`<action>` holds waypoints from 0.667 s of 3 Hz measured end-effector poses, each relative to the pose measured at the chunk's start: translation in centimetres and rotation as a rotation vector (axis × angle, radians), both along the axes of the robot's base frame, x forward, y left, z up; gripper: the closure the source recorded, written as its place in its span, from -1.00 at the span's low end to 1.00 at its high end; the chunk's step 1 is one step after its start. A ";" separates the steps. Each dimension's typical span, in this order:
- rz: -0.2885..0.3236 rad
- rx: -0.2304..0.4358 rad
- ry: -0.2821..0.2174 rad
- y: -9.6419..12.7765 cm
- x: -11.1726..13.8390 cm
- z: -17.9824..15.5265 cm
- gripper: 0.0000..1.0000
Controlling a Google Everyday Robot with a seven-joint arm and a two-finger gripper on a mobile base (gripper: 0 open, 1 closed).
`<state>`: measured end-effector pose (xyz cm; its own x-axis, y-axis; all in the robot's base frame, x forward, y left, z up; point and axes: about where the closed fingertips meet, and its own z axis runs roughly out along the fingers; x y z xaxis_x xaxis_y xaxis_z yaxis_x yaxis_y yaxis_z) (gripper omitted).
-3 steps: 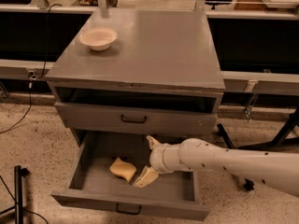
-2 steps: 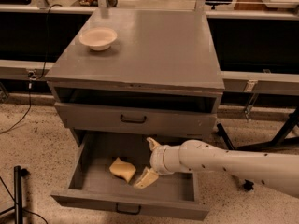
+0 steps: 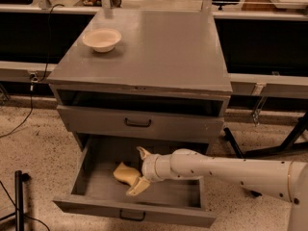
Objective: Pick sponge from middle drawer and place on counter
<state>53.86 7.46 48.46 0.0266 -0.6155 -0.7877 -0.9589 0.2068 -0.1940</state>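
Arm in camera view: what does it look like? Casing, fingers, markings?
The arm is a smooth off-white tube dotted with small dark spots, with a ringed collar at the wrist and a thin darker band near the view's right edge. No cables show. The gripper, inside the open drawer beside the sponge, has two pale tan, pointed fingers.

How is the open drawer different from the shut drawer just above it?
The middle drawer is pulled out; the upper drawer is pushed shut. The middle drawer shows its floor and side walls; the upper drawer shows only its front panel. The middle drawer holds the sponge, with the gripper reaching in beside it, fingers apart; nothing of the upper drawer's inside shows. Both are grey with a small dark handle.
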 end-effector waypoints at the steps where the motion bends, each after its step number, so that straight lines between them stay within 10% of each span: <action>1: 0.035 0.038 0.008 2.3 1.0 -3.0 -1.00; 2: 0.022 0.075 0.030 3.5 2.2 -6.1 -1.00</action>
<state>56.10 10.93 42.37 0.0153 -0.5544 -0.8321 -0.9685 0.1987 -0.1501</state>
